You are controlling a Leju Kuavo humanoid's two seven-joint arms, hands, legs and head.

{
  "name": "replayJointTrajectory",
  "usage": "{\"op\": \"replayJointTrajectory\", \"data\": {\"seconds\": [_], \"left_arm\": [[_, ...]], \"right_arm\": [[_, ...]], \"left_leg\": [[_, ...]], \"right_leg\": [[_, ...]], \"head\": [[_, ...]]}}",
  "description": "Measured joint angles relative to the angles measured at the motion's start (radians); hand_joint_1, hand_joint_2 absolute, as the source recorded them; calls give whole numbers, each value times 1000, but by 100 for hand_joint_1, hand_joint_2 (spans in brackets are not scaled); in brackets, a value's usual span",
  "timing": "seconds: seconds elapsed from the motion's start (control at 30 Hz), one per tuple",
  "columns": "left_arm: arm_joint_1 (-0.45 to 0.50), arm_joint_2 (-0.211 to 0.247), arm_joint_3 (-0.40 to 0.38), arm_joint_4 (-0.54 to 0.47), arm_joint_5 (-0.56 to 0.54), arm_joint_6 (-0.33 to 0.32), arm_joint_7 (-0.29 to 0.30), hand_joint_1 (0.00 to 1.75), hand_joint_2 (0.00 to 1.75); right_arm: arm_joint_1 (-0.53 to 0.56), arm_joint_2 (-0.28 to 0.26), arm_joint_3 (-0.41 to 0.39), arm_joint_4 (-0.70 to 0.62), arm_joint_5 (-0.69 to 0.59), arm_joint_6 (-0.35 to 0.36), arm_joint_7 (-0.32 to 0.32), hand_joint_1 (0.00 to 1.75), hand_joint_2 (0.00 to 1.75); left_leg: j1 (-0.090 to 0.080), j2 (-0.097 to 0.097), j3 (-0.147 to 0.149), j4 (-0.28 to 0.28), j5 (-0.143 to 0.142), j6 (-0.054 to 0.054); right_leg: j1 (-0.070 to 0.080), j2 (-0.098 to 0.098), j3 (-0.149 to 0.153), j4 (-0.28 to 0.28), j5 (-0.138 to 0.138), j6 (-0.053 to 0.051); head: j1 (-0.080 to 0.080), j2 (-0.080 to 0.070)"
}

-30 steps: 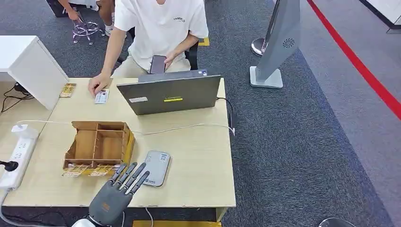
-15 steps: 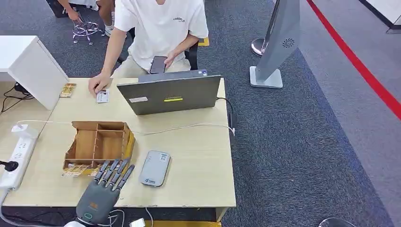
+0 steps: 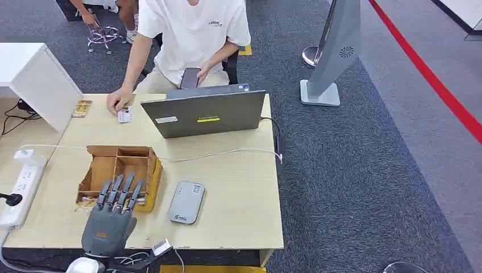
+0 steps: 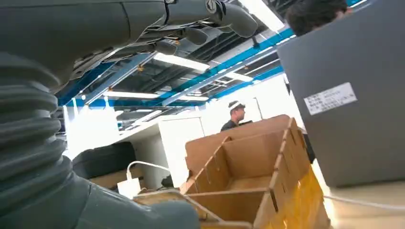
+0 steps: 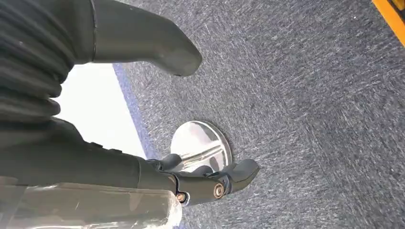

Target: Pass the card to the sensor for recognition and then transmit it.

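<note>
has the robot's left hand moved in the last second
Yes. The left hand has slid to the robot's left, away from the grey card reader, and now hovers over the front of the wooden box.

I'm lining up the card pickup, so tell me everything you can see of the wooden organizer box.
The wooden organizer box looks like thin brown board, open-topped and split by dividers into compartments. It sits on the table, left of the grey sensor. Yellow-printed cards line its near edge. The left hand hovers at that edge, fingers spread; contact is unclear.
</note>
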Motion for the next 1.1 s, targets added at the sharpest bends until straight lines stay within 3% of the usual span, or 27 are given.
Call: {"op": "replayJointTrajectory", "data": {"seconds": [0.57, 1.1], "left_arm": [[-56, -75, 92, 85, 17, 3, -42, 0, 175], [-77, -98, 127, 150, 39, -9, -66, 0, 175]], "right_arm": [[-12, 0, 2, 0, 8, 16, 0, 0, 175], [-15, 0, 5, 5, 15, 18, -3, 0, 175]], "left_leg": [[0, 0, 0, 0, 0, 0], [0, 0, 0, 0, 0, 0]], "right_leg": [[0, 0, 0, 0, 0, 0], [0, 0, 0, 0, 0, 0]], "head": [[0, 0], [0, 0]]}}
